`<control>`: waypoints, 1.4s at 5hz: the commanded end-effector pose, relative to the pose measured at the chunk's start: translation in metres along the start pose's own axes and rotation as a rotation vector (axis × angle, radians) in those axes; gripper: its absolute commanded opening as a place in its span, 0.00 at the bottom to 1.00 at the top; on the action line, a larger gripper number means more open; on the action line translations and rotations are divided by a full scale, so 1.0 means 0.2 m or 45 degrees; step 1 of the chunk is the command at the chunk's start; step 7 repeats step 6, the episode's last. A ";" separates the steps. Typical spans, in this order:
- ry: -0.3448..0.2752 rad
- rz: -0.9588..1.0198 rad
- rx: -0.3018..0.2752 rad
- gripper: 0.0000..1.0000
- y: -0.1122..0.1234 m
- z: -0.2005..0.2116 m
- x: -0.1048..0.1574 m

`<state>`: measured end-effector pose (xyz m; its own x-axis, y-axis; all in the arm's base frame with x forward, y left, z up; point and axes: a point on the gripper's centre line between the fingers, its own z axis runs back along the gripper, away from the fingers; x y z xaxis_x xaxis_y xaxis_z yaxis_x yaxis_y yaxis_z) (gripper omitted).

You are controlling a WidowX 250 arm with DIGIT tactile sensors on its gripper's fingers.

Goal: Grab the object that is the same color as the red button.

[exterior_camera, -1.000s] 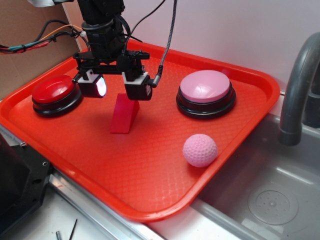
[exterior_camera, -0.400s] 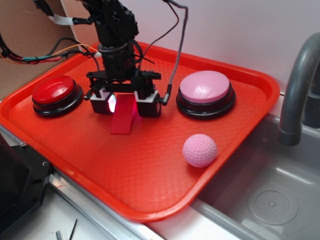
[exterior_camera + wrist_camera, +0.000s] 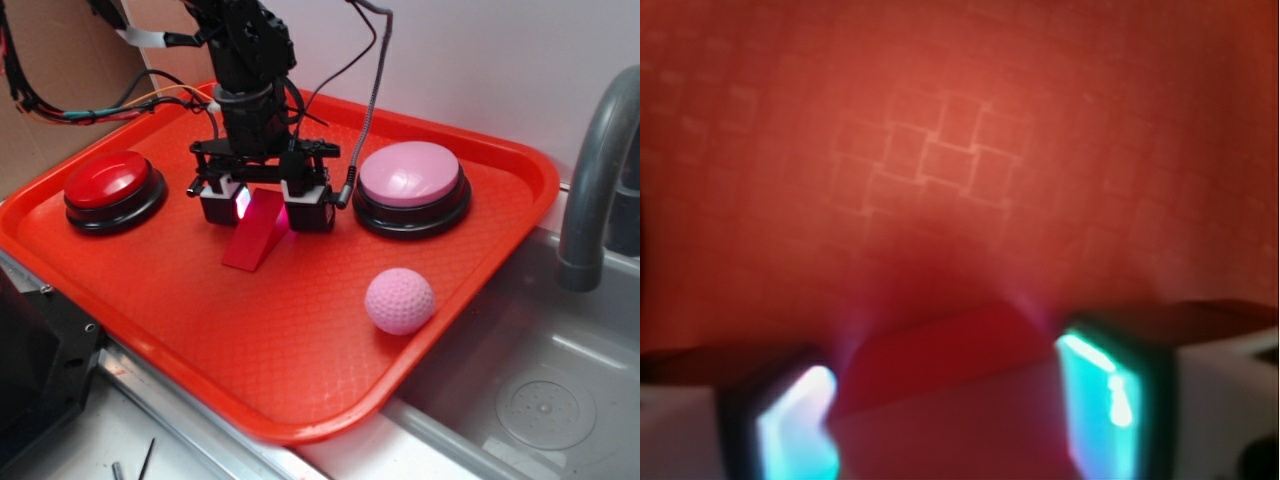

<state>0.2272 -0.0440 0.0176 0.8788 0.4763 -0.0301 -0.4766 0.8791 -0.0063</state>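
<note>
The gripper (image 3: 266, 205) is low over the tray (image 3: 300, 340), its two fingers set on either side of the red wedge block's (image 3: 255, 240) tall end, though whether they're squeezing it, I cannot tell. The block rests on the tray between the red button (image 3: 112, 186) and the pink button (image 3: 410, 180).

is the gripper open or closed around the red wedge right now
Open. The gripper straddles the red wedge, one finger on each side, and the wrist view shows the wedge filling the space between both pads.
</note>
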 end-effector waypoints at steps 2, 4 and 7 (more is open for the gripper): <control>-0.155 -0.600 -0.079 0.00 0.00 0.59 -0.20; -0.147 -0.591 -0.057 0.00 0.07 0.93 -0.30; -0.114 -0.505 -0.044 0.00 0.10 0.89 -0.27</control>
